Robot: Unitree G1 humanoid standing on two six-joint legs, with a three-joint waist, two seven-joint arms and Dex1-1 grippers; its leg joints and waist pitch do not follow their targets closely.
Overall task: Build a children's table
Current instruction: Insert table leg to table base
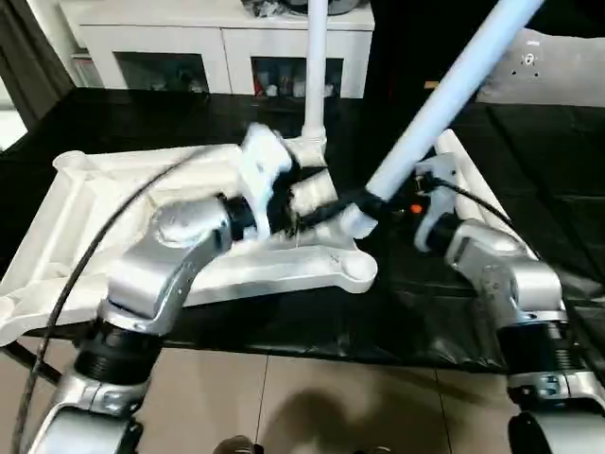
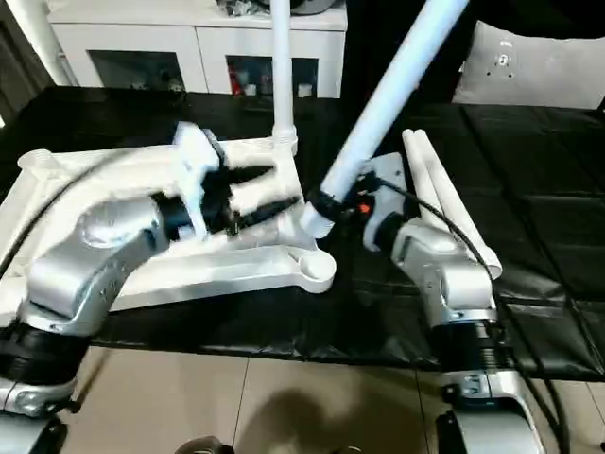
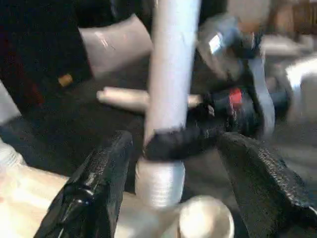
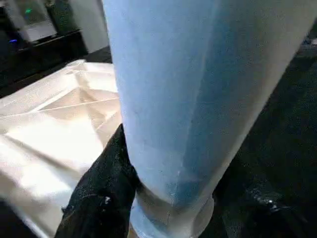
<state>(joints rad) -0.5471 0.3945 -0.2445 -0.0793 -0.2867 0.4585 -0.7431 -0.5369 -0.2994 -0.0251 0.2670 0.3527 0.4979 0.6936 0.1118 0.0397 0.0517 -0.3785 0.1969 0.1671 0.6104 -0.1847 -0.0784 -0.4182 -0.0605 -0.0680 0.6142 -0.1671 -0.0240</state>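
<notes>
I see the children's table top (image 1: 142, 218) lying upside down on the black counter (image 1: 529, 151), ribbed underside up, its near corner socket (image 2: 315, 268) close to the counter's front edge. One leg (image 1: 315, 66) already stands upright in the far corner socket.

My right tool (image 2: 321, 206) is clamped on a second leg (image 2: 388, 95), gripping it near its lower, threaded end; the leg leans up and away toward the right, well off vertical. Its bottom end hangs just above the table top, between the standing leg and the near corner socket (I cannot tell whether it touches the plastic). In the right wrist view the leg (image 4: 198, 99) rises between my black fingers (image 4: 99, 198), which press on both sides of it.

My left tool (image 2: 248, 194) hovers over the ribbed underside with its two black fingers (image 3: 94, 193) spread apart, holding nothing. It points toward the held leg's lower end, and in the left wrist view that leg (image 3: 171, 74) stands in the gap between the fingers without touching either.

Two more legs (image 2: 444, 199) lie side by side on the counter to the right of the table top, behind my right forearm. A white cabinet (image 1: 217, 47) with glass doors stands behind the counter.
</notes>
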